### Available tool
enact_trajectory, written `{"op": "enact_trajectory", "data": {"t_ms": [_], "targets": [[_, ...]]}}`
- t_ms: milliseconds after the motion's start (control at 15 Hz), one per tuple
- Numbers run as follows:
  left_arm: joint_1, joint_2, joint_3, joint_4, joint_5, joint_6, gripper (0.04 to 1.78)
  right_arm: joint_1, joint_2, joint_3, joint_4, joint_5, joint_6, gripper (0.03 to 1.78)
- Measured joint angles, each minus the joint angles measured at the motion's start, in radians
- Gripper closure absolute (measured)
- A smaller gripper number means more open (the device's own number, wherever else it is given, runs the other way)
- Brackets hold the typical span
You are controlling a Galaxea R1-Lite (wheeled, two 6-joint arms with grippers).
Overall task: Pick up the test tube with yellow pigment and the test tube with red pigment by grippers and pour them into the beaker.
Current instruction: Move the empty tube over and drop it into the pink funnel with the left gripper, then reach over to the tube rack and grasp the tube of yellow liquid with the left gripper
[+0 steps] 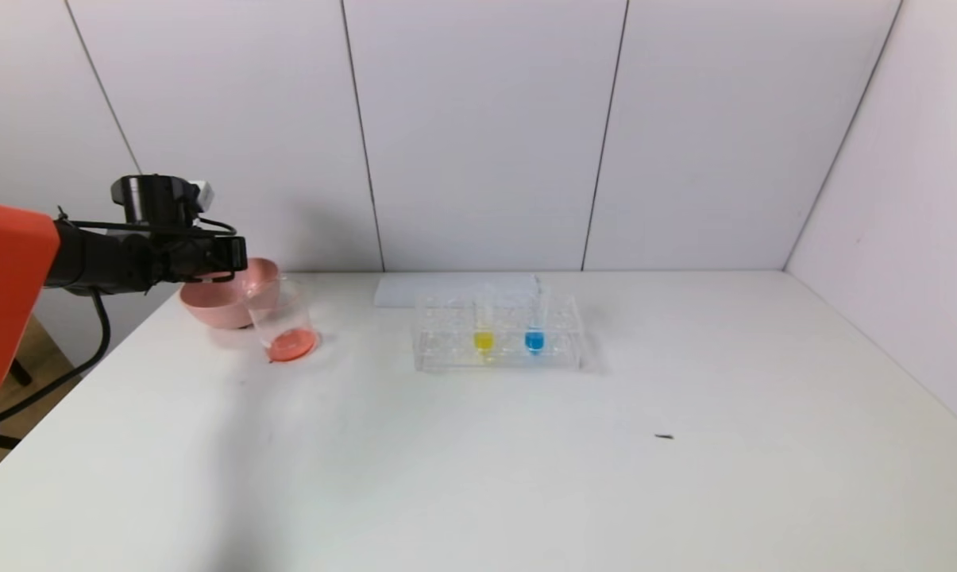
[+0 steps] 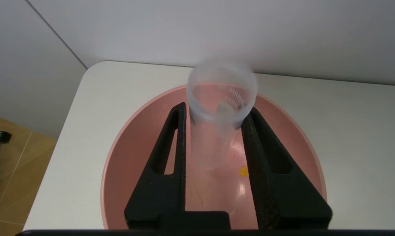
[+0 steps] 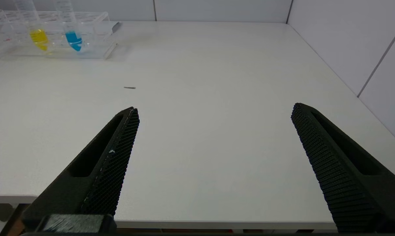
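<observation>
**Desk:** What does this moment show?

**Robot:** My left gripper (image 2: pixel 217 108) hangs over the pink bowl (image 2: pixel 128 144) at the worktop's (image 1: pixel 526 461) far left corner. A clear tube stands between its jaws, mouth up. I take it for the test tube with red pigment (image 2: pixel 213 137), apparently emptied. The jaws flank it closely; whether they pinch it or have just let go, I cannot tell.

**Desk:** And the red pigment?

**Robot:** The beaker (image 1: pixel 281 314), just beside the bowl and below my left gripper, holds an orange-red pool at its bottom. That half looks done. I judge this step to be discarding the spent tube into the bowl beneath the jaws.

**Desk:** What comes next?

**Robot:** The test tube with yellow pigment (image 1: pixel 484 334) stands upright in the clear rack (image 1: pixel 557 349), well apart from my left gripper, with a blue-tipped tube (image 1: pixel 534 334) beside it. The next move calls for a clean pinch on the yellow one alone, lifted straight out. My right gripper (image 3: pixel 215 107) waits low over the worktop's near edge, jaws spread wide, with the rack far ahead of it.

**Desk:** The setting?

**Robot:** A plain white worktop, one dark speck (image 1: pixel 664 436) on it, boxed by pale panelled walls (image 1: pixel 478 119).
</observation>
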Motion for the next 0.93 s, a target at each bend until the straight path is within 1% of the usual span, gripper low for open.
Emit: {"op": "enact_trajectory", "data": {"t_ms": [67,133,333,533,667,933], "targets": [[0.002,0.0,0.0,0.0,-0.001,0.0,1.13,0.0,0.0,0.0,0.0,0.0,0.0,0.11],[0.002,0.0,0.0,0.0,-0.002,0.0,0.99,0.0,0.0,0.0,0.0,0.0,0.0,0.11],[0.001,0.0,0.0,0.0,-0.005,-0.001,0.49,0.0,0.0,0.0,0.0,0.0,0.0,0.11],[0.003,-0.002,0.001,0.0,-0.006,0.0,0.16,0.0,0.0,0.0,0.0,0.0,0.0,0.11],[0.002,-0.01,0.005,0.0,-0.007,-0.001,0.06,0.0,0.0,0.0,0.0,0.0,0.0,0.11],[0.001,-0.03,0.017,0.002,-0.015,-0.003,0.06,0.0,0.0,0.0,0.0,0.0,0.0,0.11]]}}
